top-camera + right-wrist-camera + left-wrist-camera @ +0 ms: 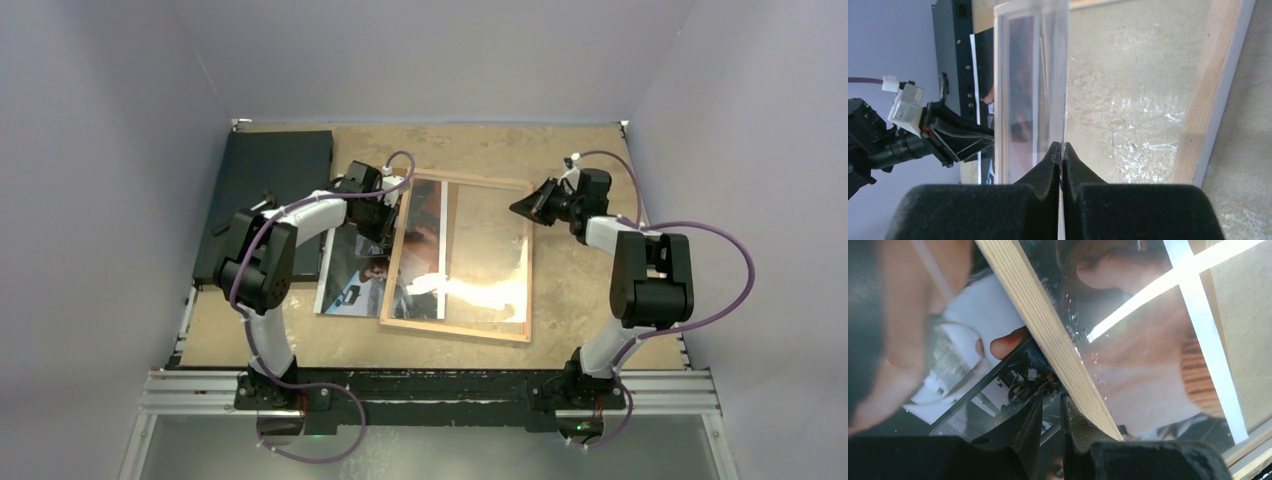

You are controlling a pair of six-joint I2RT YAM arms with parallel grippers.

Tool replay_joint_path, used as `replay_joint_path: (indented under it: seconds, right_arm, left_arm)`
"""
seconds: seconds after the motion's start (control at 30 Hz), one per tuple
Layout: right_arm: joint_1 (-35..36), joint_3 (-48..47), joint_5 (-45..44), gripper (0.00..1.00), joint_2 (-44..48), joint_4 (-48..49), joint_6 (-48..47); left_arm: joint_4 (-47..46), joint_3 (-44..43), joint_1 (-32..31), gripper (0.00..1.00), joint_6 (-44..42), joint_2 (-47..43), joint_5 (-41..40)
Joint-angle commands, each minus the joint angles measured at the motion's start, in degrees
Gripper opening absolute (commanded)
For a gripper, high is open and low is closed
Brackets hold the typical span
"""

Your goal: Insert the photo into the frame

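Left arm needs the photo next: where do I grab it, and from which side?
Probably best to take the photo by its exposed left strip, coming in low from the left. It lies flat, and its right part is tucked under the left rail of the frame, so only that outer edge is free to pinch.

A robotics laboratory cell is shown, not a home or a shop. A table with a worn tan top is closed in along its far, left and right edges by plain, pale grey-lilac walls, bare of any furnishing. A slotted aluminium rail is fixed along the near edge, and the left arm and the right arm are mounted there side by side. Purple cables are looped loosely along both arms.
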State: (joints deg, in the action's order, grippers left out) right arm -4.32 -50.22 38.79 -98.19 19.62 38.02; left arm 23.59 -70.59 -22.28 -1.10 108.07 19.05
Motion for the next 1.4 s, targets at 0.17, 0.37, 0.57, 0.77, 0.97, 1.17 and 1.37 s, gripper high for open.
replay_joint_path:
  seconds: [0.17, 0.37, 0.57, 0.77, 0.97, 1.17, 1.37]
  right_arm:
    - [-0.4, -2.4, 2.2, 0.00, 1.4, 1.5, -1.7]
    - [-0.4, 1.9, 3.0, 0.00, 1.7, 3.4, 2.7]
    - [-0.4, 4.0, 0.1, 0.00, 3.0, 2.9, 5.5]
    - [-0.4, 4.4, -2.9, 0.00, 5.2, 1.1, 7.7]
    - [-0.4, 4.2, -0.1, 0.05, 6.2, 2.5, 10.9]
    - [0.8, 5.0, 4.6, 0.39, 8.0, 3.5, 12.9]
    - [2.2, 7.3, 8.1, 0.53, 8.5, 3.1, 12.0]
  left_arm:
    - [-0.7, -1.0, -0.4, 0.17, 0.6, -0.4, 0.7]
    - [-0.8, -0.8, -0.5, 0.16, 0.5, -0.6, 1.0]
    - [-1.9, 1.6, -0.7, 0.15, -0.2, -1.5, 1.8]
    - [-3.4, 4.5, -0.7, 0.13, -0.6, -2.3, 2.5]
    - [-4.4, 5.9, -0.8, 0.10, -0.5, -2.9, 2.7]
    - [-4.4, 5.9, -0.8, 0.08, 0.1, -2.9, 2.7]
    - [-4.4, 5.7, -0.7, 0.06, 0.6, -2.9, 2.8]
